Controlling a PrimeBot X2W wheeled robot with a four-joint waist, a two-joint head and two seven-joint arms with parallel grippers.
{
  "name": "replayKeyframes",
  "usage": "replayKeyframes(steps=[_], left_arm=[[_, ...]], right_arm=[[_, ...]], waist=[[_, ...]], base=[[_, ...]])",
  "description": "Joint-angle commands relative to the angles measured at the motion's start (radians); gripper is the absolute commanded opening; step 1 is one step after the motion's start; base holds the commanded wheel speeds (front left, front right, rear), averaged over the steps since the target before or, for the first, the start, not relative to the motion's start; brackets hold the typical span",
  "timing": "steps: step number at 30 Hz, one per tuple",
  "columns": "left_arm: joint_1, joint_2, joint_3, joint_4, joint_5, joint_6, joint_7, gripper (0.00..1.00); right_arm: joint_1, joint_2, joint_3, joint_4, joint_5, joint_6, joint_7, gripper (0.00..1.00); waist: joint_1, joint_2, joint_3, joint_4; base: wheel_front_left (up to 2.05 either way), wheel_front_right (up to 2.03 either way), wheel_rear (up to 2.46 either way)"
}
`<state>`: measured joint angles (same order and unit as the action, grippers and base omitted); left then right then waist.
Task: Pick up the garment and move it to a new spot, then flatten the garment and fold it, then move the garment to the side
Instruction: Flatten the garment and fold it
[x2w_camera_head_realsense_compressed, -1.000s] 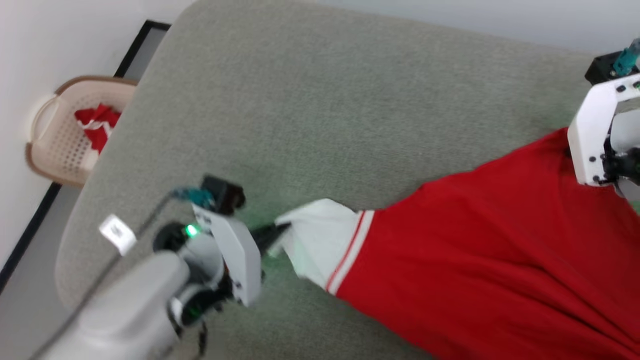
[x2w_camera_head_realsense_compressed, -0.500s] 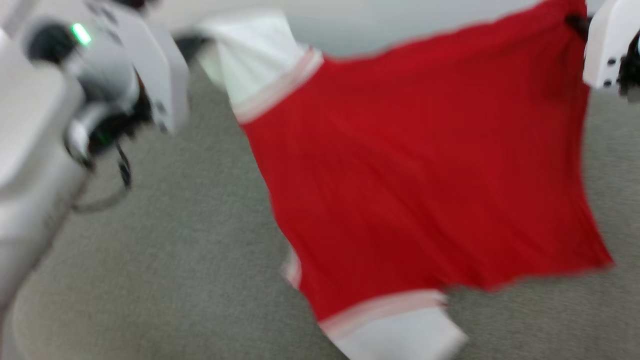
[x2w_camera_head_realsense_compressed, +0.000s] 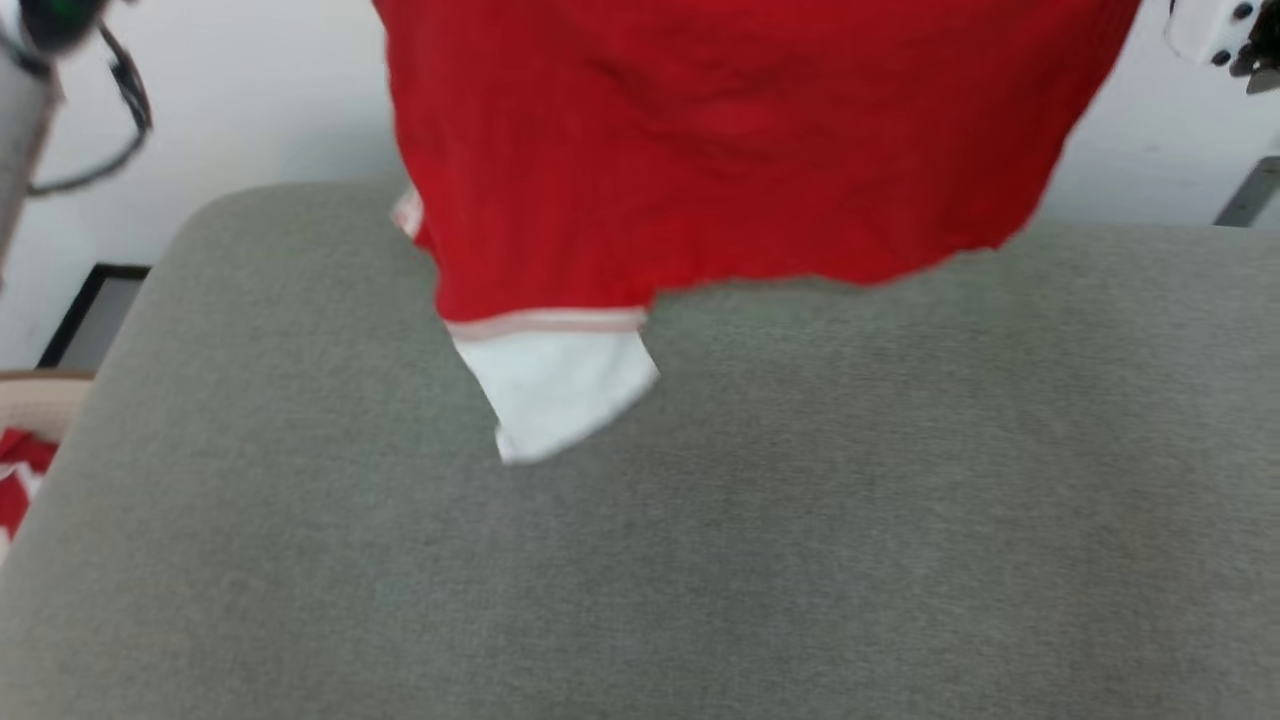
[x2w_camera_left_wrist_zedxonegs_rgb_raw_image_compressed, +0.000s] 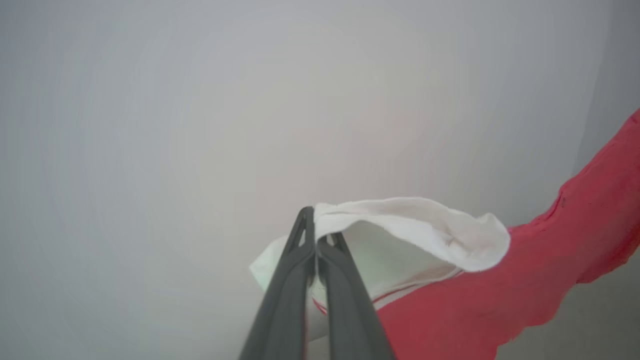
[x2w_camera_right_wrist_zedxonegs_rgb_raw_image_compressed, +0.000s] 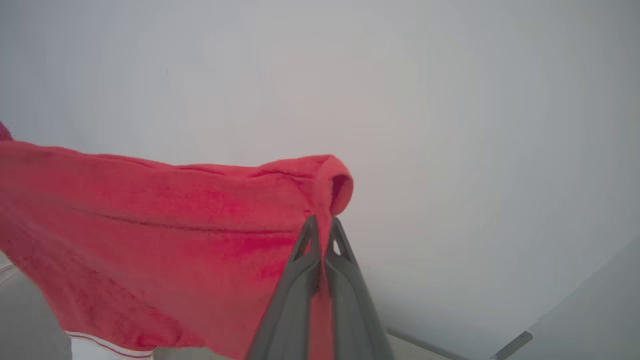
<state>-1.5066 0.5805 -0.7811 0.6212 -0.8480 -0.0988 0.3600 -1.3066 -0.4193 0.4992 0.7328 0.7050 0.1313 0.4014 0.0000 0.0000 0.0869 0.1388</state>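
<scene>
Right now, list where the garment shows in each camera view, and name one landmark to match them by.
Head view: the garment hangs across the top centre, with one white sleeve lowest.
Left wrist view: the garment is at lower right, a white part pinched in the left claw.
Right wrist view: the garment is at left and centre, its red edge pinched in the right claw.
Shared landmark: the pale wall behind the garment.

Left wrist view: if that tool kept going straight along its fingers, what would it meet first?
The left tool is shut on the garment, whose white fold sits right at its tips. Past that, a plain pale wall is probably next, though its distance is unclear.
</scene>
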Motion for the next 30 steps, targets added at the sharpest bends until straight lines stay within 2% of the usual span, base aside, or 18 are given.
replayKeyframes(steps=[1, 9, 17, 22, 26, 30], left_arm=[[-0.025, 0.000, 0.001, 0.011, 0.010, -0.006, -0.009, 0.00], [-0.163, -0.032, -0.004, 0.117, 0.024, -0.024, -0.074, 0.00], [-0.274, -0.046, -0.026, 0.204, 0.033, -0.031, -0.143, 0.00], [-0.397, -0.053, -0.029, 0.262, 0.091, -0.026, -0.273, 0.00], [-0.493, -0.080, -0.003, 0.302, 0.128, 0.007, -0.450, 0.00], [-0.525, -0.107, 0.014, 0.329, 0.126, -0.010, -0.580, 0.00]], right_arm=[[-0.007, 0.001, -0.008, -0.014, 0.009, -0.001, 0.004, 0.00], [-0.044, -0.008, -0.086, -0.088, -0.048, -0.001, 0.006, 0.00], [-0.168, 0.072, -0.164, -0.034, -0.196, -0.001, -0.059, 0.00], [-0.308, 0.138, -0.210, 0.054, -0.375, -0.001, -0.215, 0.00], [-0.403, 0.173, -0.268, 0.111, -0.544, -0.001, -0.396, 0.00], [-0.450, 0.201, -0.315, 0.162, -0.693, -0.001, -0.518, 0.00]], waist=[[0.0000, 0.0000, -0.010, -0.023], [0.0000, 0.0000, 0.097, -0.049], [0.0000, 0.0000, 0.313, -0.088], [0.0000, 0.0000, 0.469, -0.106], [0.0000, 0.0000, 0.575, -0.095], [0.0000, 0.0000, 0.647, -0.067]], base=[[0.00, 0.00, 0.00], [0.00, 0.00, 0.00], [0.00, 0.00, 0.00], [0.00, 0.00, 0.00], [0.00, 0.00, 0.00], [0.00, 0.00, 0.00]])
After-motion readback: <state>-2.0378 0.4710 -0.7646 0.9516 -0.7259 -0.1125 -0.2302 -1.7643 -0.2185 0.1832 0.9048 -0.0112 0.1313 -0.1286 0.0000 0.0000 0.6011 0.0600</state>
